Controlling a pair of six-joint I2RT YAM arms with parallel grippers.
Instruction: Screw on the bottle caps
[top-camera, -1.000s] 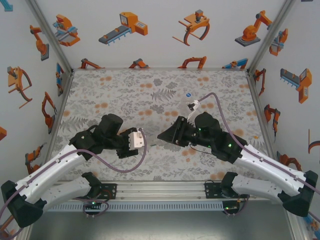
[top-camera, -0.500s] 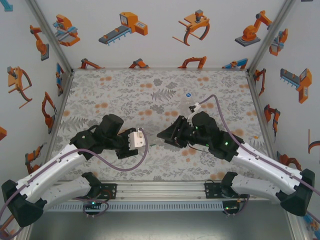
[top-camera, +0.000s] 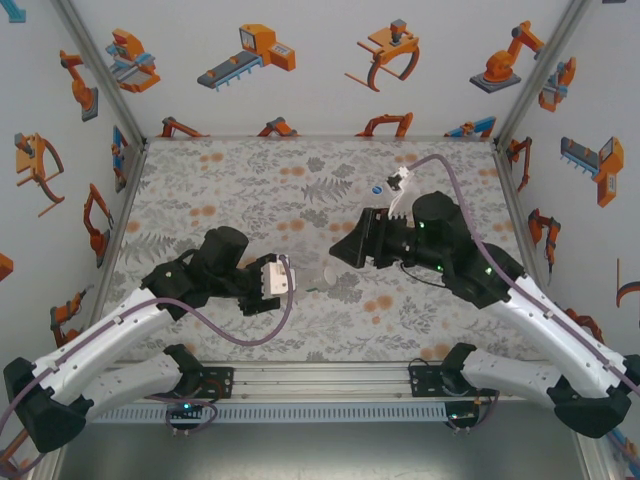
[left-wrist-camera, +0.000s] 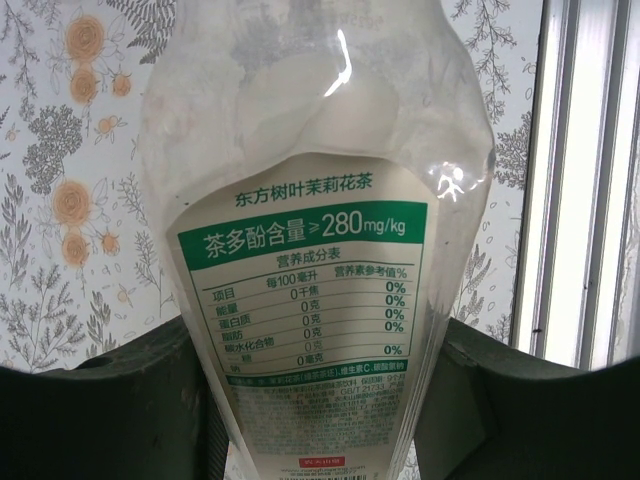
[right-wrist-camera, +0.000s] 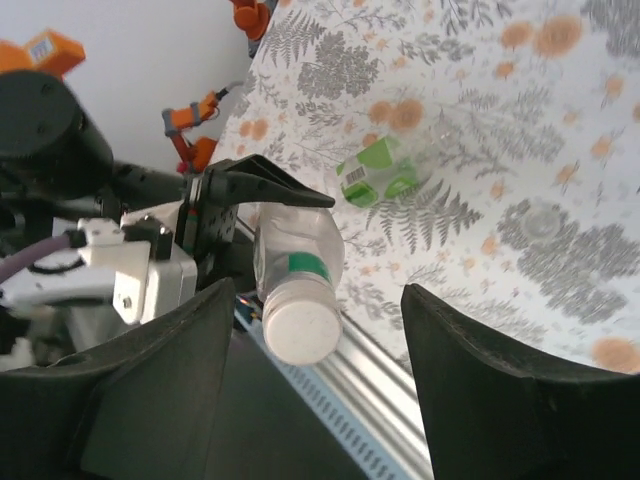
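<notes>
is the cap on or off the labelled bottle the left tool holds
on: in the right wrist view a white cap covers the mouth of the labelled bottle; how tight, cannot tell

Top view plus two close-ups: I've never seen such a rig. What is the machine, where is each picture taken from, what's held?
Two robot arms are bolted at the near edge of a flower-patterned table. The wide picture looks down from above and behind them; each close-up comes from a camera on one wrist. The left gripper is clamped on a labelled bottle with a white cap on its neck. The right gripper is open and empty, facing that cap. A green-labelled bottle lies on the table.
</notes>
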